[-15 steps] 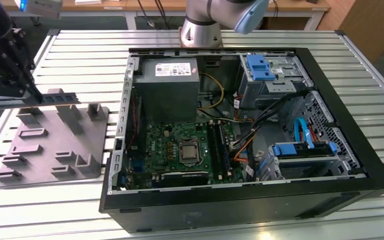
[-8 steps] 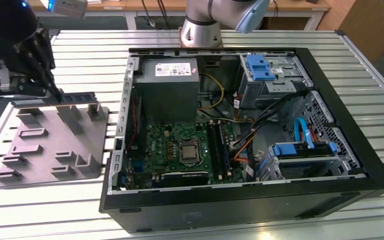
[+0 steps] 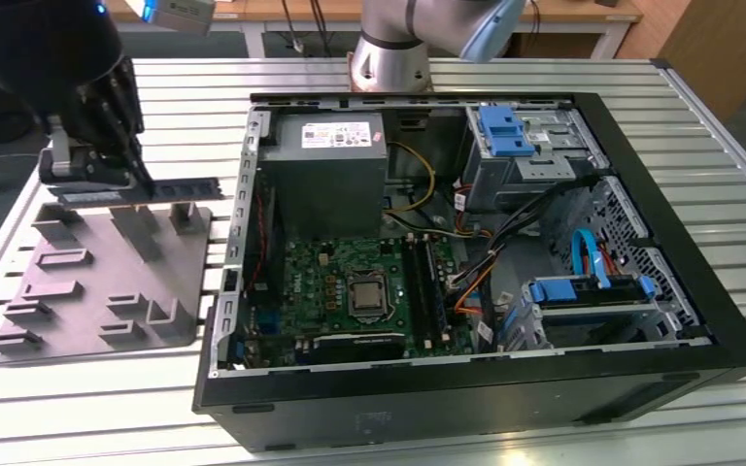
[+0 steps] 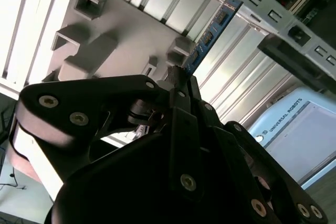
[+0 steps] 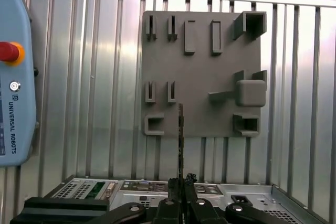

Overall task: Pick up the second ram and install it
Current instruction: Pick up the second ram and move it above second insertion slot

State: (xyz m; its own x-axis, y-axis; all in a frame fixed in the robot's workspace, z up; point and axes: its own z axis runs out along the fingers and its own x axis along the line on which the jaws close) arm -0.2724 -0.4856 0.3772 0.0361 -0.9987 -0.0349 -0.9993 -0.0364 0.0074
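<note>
**A:** What's the biggest thing there?

**B:** The slatted metal table [image 3: 684, 107]. An open computer case [image 3: 477, 398] lies on it and takes up the middle and the exterior view's right. The green motherboard [image 3: 334, 282] faces up inside the case. The arm's base [image 3: 392, 53] stands at the table's far edge, behind the case.

**A:** And beside the case?

**B:** The grey block [image 3: 101, 282] with its slots and posts lies flat along the table's edge on the exterior view's left, just beside the case wall. It shows in both wrist views [image 5: 210, 77] [image 4: 121, 30]. A teach pendant [image 5: 13, 77] lies on the slats near the block, with a red button at one end. Its pale casing also shows in the second wrist view [image 4: 299, 124].

**A:** Where's the gripper?

**B:** The gripper [image 3: 88, 189] hangs over the block's far edge. Its jaws are pressed together on the middle part of the second ram [image 3: 179, 187], with no gap on either side of the board.

**A:** How does the stick lie?

**B:** It is level and on its long edge. It reaches from the jaws toward the case, and its end on that side is about over the block's case-side edge. The first wrist view shows the stick edge-on as a thin dark line [image 5: 180, 140] rising from the gripper [image 5: 181, 182]. In the second wrist view [image 4: 212, 27] its small chips are visible. I can't tell whether it clears the tops of the posts or touches them.
</note>
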